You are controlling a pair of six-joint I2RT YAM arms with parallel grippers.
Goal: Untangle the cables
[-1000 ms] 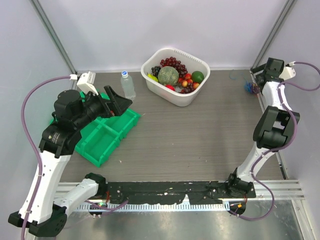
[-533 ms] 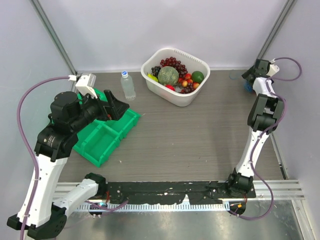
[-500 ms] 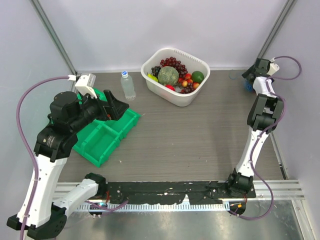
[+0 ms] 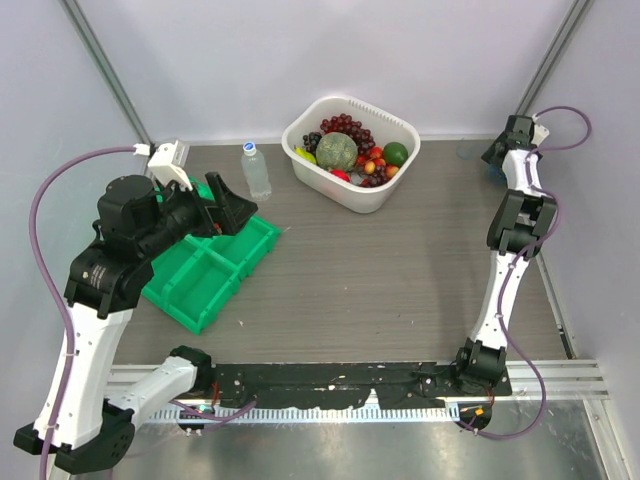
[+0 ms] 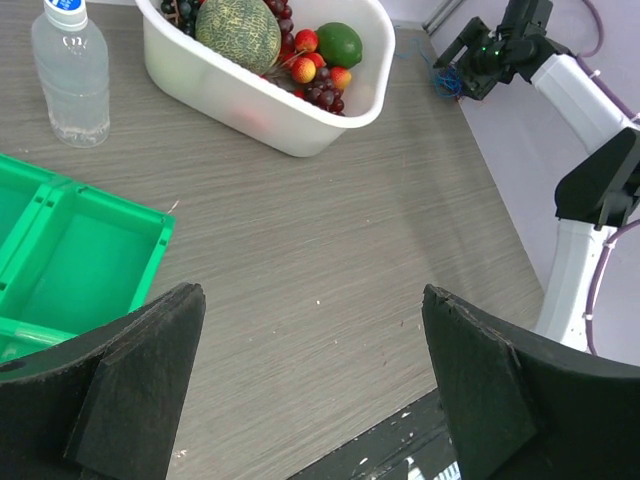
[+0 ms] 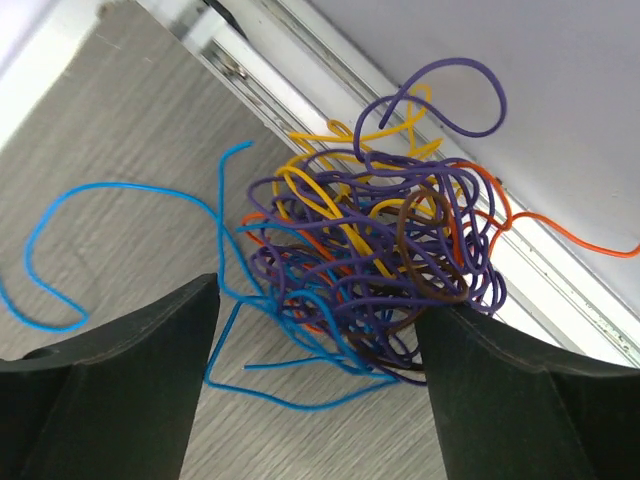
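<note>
- Cables [image 6: 370, 270] lay knotted in one bunch on the counter [image 6: 120, 130]; none separated.
- Right gripper [image 6: 318, 300] hovered over them, open, empty.
- Left gripper [image 5: 312, 295] gaped empty.

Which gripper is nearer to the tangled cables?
Right. The right gripper hangs open directly over the cables in the far right corner; the left gripper is far off, by the green bin.

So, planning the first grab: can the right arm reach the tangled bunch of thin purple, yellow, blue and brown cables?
Likely yes: the right gripper hangs open just over the cables, nothing between.
</note>
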